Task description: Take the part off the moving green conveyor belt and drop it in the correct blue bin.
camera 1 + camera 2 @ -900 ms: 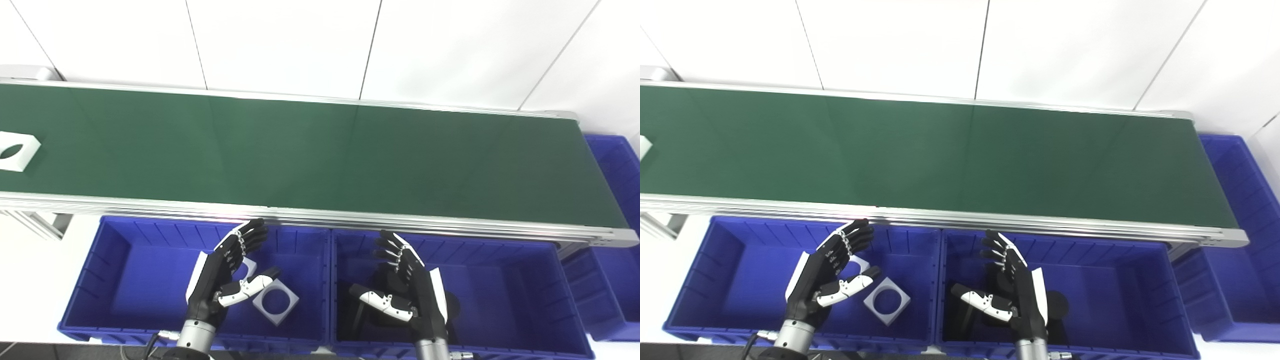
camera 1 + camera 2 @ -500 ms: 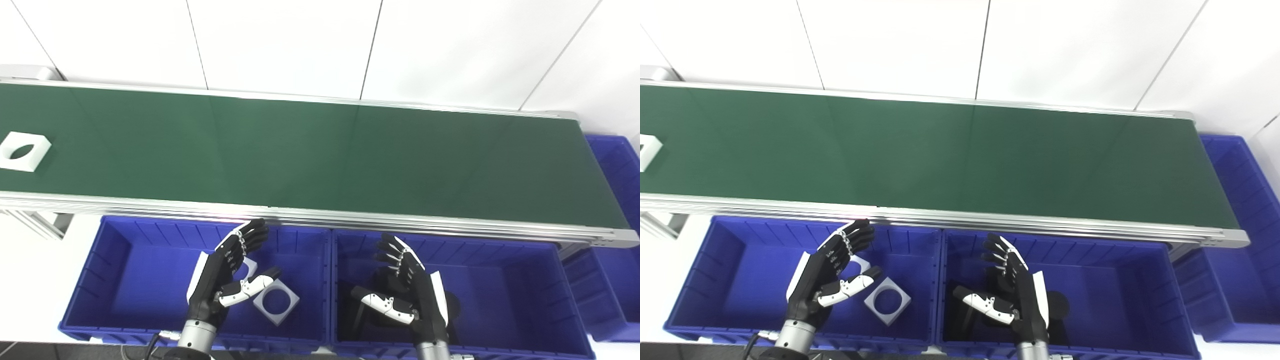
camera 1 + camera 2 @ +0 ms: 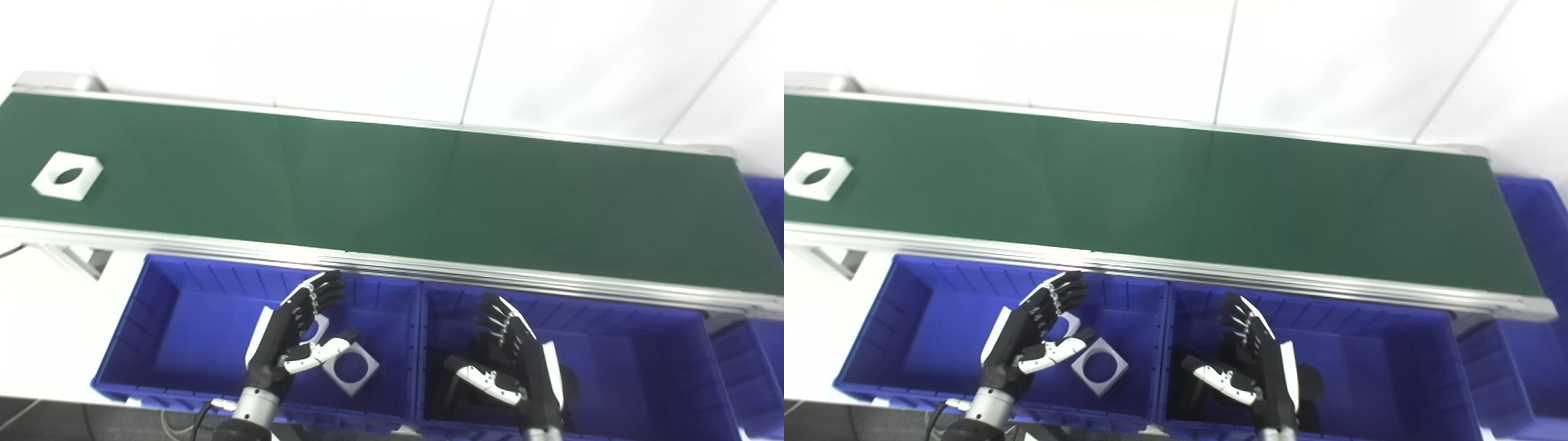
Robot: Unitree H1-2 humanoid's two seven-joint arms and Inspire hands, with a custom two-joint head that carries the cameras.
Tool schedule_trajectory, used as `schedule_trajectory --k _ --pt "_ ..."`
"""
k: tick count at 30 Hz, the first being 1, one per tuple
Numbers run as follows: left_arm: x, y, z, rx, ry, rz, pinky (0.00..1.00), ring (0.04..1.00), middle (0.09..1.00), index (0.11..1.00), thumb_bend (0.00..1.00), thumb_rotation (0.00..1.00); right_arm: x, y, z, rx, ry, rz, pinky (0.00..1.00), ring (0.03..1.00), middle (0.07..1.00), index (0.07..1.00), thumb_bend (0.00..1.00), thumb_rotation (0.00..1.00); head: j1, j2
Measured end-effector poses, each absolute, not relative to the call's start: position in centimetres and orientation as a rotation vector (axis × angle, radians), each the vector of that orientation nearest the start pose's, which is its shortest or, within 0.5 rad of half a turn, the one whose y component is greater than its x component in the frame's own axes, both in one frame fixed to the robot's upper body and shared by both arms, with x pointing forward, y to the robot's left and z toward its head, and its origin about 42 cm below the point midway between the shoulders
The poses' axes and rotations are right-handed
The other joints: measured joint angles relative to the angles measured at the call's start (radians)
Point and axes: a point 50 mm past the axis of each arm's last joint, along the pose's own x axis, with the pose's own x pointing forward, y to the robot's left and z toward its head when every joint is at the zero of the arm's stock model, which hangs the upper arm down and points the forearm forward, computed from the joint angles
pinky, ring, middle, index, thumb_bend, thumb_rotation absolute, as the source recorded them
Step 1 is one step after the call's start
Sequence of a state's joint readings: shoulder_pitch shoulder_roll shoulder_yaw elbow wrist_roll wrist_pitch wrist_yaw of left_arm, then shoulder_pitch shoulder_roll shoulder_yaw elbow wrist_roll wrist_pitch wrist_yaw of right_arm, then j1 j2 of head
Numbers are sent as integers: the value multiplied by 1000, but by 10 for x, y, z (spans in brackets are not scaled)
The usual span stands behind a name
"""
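A white square part with a round hole [image 3: 67,176] lies on the green conveyor belt [image 3: 392,184] near its far left end. My left hand [image 3: 294,339] hovers open over the left blue bin [image 3: 153,331], holding nothing. My right hand [image 3: 511,367] hovers open over the right blue bin [image 3: 661,361], also empty. Both hands sit below the belt's near rail, far from the part on the belt.
In the left bin a white square part with a hole [image 3: 351,369] lies beside my left thumb, and another is partly hidden behind the hand. Dark parts [image 3: 566,380] lie in the right bin under my right hand. A third blue bin [image 3: 762,367] stands at the belt's right end.
The white part has travelled to the right along the belt. The camera has swung left, shifting the whole picture. Both hands stay open over their bins.
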State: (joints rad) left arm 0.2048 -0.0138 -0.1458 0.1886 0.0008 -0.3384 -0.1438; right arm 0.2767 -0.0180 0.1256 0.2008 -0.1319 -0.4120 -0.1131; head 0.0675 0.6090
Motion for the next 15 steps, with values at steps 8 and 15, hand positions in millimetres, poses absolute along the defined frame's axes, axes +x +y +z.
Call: schedule_trajectory --k 8,15 --pt "194 151 15 -36 40 -239 785 772 781 778 755 0 163 -213 -3 -124 93 -3 659 738 807 853 601 44 139 -113" --pt "193 138 13 -40 20 -249 779 763 769 761 804 0 164 -219 -8 -116 111 -1 645 730 811 855 572 1 166 -155"
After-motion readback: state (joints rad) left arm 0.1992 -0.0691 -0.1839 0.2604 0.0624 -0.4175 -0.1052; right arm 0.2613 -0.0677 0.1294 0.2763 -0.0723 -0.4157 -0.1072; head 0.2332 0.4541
